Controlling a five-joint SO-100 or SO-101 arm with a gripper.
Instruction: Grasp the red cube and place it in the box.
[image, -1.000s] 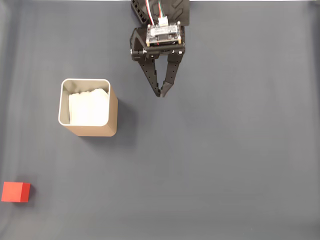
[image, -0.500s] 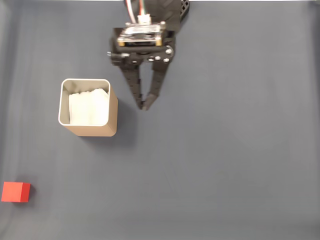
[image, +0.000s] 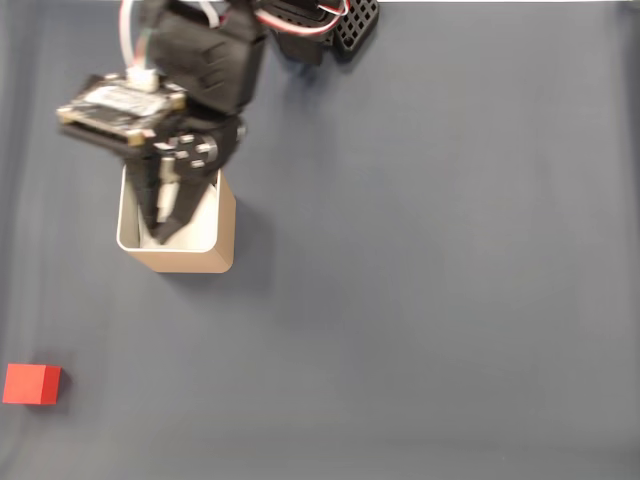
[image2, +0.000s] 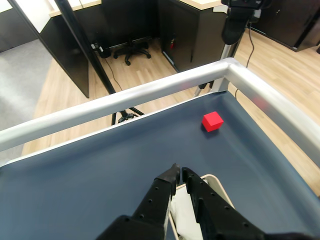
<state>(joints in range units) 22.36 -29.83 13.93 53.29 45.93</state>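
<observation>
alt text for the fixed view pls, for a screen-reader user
Seen from above, the black gripper, fingers together, hangs over the open top of the tan box at upper left of a dark grey table. The red cube sits apart near the lower left corner, untouched. The arm enters from the top edge.

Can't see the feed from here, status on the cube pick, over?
Gripper shut, empty, above the box. Red cube untouched on the mat, near the corner rail, well apart from the box. Path to it clear.

Open mat surrounds red cube (image: 31, 384) (rail (image2: 150, 92) nearby).
</observation>
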